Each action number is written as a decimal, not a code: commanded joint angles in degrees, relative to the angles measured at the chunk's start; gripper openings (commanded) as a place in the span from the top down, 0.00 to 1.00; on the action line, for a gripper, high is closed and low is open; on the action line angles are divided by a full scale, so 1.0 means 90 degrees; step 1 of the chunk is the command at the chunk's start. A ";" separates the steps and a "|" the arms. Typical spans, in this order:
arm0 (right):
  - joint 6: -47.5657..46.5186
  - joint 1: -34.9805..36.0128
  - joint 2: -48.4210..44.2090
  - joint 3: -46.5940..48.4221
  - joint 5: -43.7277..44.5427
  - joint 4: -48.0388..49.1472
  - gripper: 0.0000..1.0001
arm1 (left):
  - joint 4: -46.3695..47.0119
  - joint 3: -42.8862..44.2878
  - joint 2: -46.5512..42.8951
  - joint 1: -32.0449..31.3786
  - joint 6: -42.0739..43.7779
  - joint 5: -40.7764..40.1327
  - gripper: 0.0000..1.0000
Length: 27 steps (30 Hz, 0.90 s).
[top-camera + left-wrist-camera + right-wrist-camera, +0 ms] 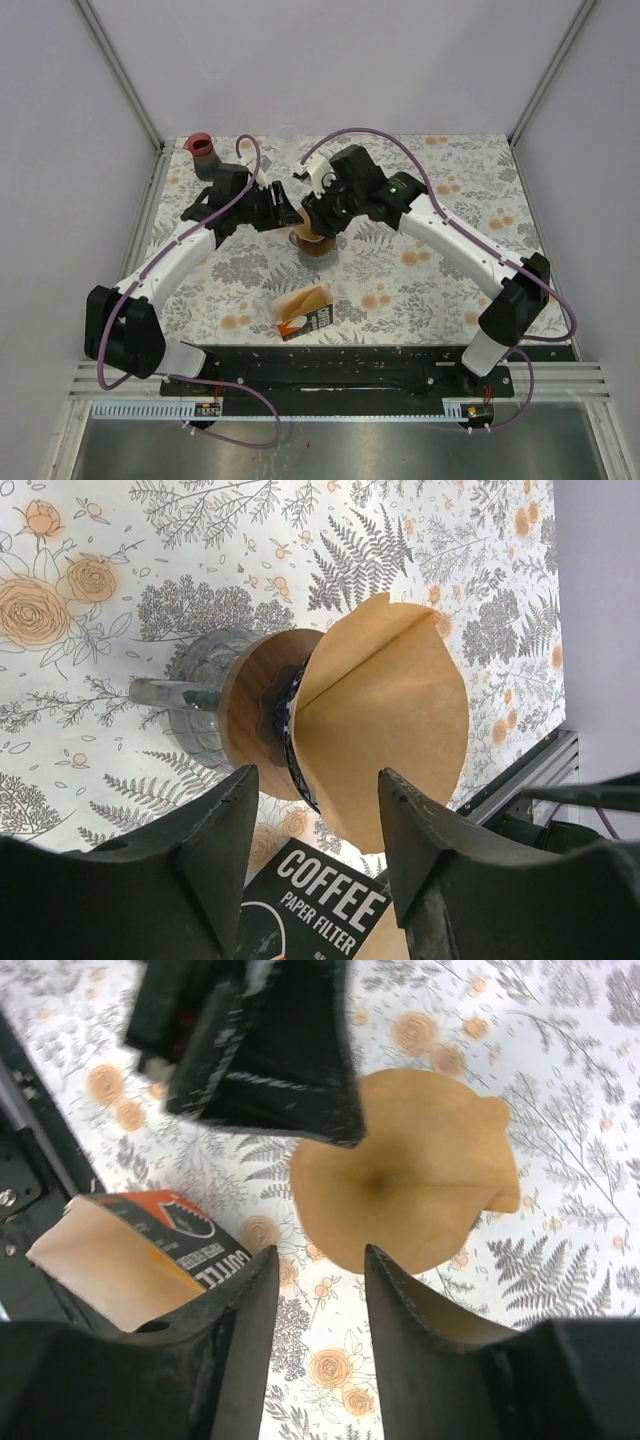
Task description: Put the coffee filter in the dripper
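A brown paper coffee filter [385, 720] sits opened as a cone in the dripper [250, 715], which has a wooden collar on a glass base. From above, the filter [410, 1185] is a round open cone. In the top view the dripper [313, 246] stands at mid table. My left gripper [318, 775] is open and empty, just left of the dripper [288, 215]. My right gripper [320, 1252] is open and empty, above the dripper's near rim [322, 214]. Neither touches the filter.
An open black and orange pack of paper filters [303, 313] lies in front of the dripper, also in the wrist views [320, 910] [150, 1250]. A red-topped grey cup [201, 147] stands at the far left corner. White walls enclose the floral table [430, 280].
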 commanded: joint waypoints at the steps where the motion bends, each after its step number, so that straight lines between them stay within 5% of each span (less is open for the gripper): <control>1: -0.0686 0.0008 -0.0454 -0.0260 -0.1188 0.0398 0.48 | 0.0055 0.0309 -0.0199 0.0010 0.0137 -0.0111 0.44; 6: -0.1525 0.0514 -0.0630 -0.0749 -0.1951 0.0642 0.43 | -0.0169 0.0572 -0.0208 0.0078 0.0342 -0.0277 0.40; 11: -0.2601 0.1257 -0.0357 -0.0779 -0.1718 0.0312 0.40 | -0.0462 0.0933 -0.0364 0.0487 0.0946 -0.0355 0.36; 27: -0.2993 0.1834 0.1762 0.0578 -0.0497 -0.0891 0.45 | -0.0766 0.0846 -0.0609 0.2109 0.1651 0.0104 0.28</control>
